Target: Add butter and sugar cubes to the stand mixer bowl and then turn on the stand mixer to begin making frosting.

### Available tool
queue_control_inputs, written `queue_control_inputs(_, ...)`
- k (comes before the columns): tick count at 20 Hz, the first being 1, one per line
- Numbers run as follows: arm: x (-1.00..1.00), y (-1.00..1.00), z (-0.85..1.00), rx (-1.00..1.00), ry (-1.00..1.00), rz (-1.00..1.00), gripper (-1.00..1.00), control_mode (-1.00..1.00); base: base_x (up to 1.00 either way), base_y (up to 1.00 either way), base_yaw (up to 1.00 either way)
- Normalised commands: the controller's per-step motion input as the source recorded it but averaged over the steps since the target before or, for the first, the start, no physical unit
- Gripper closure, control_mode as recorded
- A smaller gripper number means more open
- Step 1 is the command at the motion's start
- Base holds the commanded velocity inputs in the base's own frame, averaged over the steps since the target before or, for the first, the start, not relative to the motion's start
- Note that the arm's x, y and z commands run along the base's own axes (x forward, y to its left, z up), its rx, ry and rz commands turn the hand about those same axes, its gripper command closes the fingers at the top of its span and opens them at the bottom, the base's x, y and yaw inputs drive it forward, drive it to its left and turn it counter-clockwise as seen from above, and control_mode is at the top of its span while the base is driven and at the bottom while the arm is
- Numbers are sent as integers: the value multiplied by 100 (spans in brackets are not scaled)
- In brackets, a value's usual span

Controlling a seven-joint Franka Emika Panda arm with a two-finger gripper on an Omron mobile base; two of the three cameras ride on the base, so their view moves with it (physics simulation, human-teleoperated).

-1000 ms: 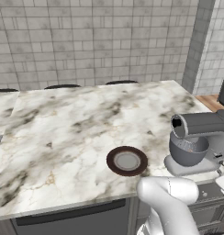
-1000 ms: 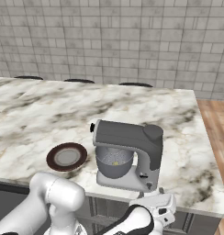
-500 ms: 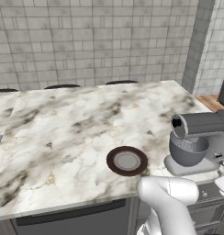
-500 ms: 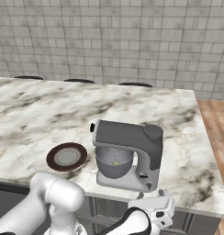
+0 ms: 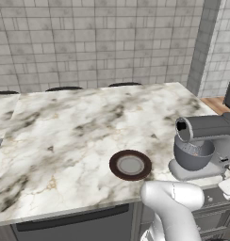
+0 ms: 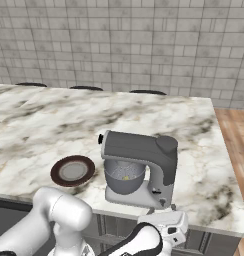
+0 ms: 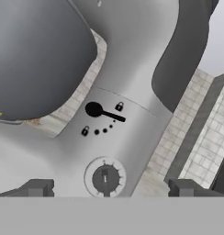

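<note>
From the left base view, the stand mixer (image 5: 204,146) sits at the table's (image 5: 65,141) right edge. From the right, yellow butter (image 6: 125,177) lies in the stand mixer bowl (image 6: 123,176). In the hand view, your hand (image 7: 109,187) is spread, grasping nothing; centre it on the round dial (image 7: 104,177) before clenching.

Grey stand mixer (image 6: 144,165), dark-grey head; dark-brown plate (image 5: 130,165), grey centre; white marble counter (image 5: 79,127), brown-grey veins.
</note>
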Motion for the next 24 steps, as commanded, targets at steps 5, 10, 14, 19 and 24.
queue_control_inputs(5, 4, 11, 0, 0, 0, 1, -100, -100, 0, 0, 0)
queue_control_inputs(10, 6, 3, 0, 0, 0, 1, -100, -100, 0, 0, 0)
queue_control_inputs(14, 6, 0, 0, 0, 0, 1, -100, -100, 0, 0, 0)
queue_control_inputs(19, 4, 0, 0, 0, 0, 0, -100, -100, 0, 0, 0)
queue_control_inputs(24, 3, 0, 0, 0, 0, 0, -100, -100, 0, 0, 0)
